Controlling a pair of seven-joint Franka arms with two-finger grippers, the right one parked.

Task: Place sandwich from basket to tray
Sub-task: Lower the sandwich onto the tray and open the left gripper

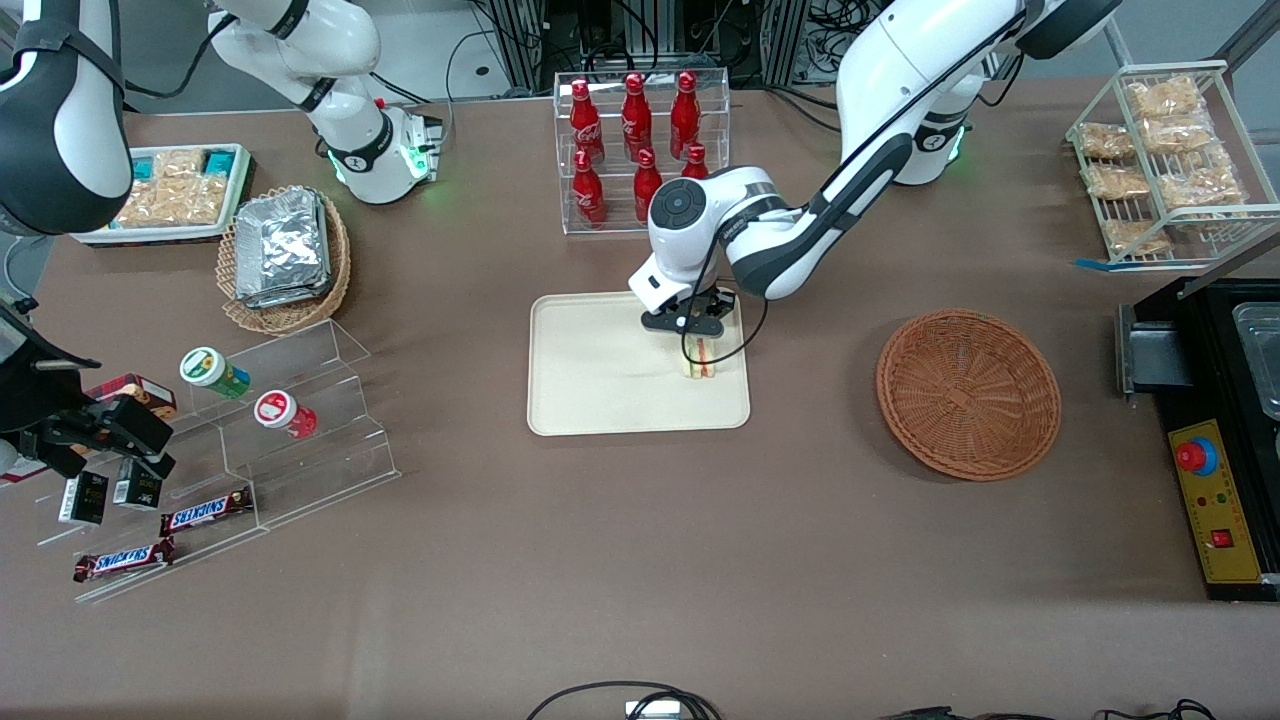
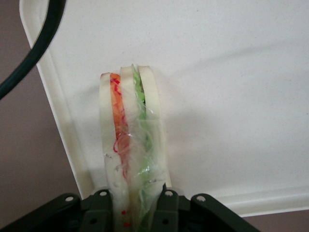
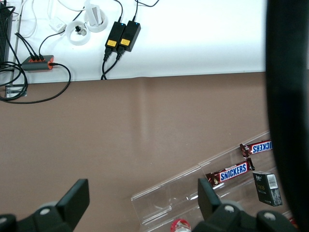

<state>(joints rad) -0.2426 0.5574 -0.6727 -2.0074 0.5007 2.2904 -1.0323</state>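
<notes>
Brown table [image 1: 620, 560], white floor [image 3: 193, 38], cables

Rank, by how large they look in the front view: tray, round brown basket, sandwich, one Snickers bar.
1. Tray, though the basket looks nearly as large.
2. Basket.
3. Snickers bar and sandwich look alike; the pincer, letting go of the sandwich over the tray, hides part of it.

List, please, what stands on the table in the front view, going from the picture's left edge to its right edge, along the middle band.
Foil packets basket → tray → sandwich, being released by the gripper → basket → black control box.
</notes>
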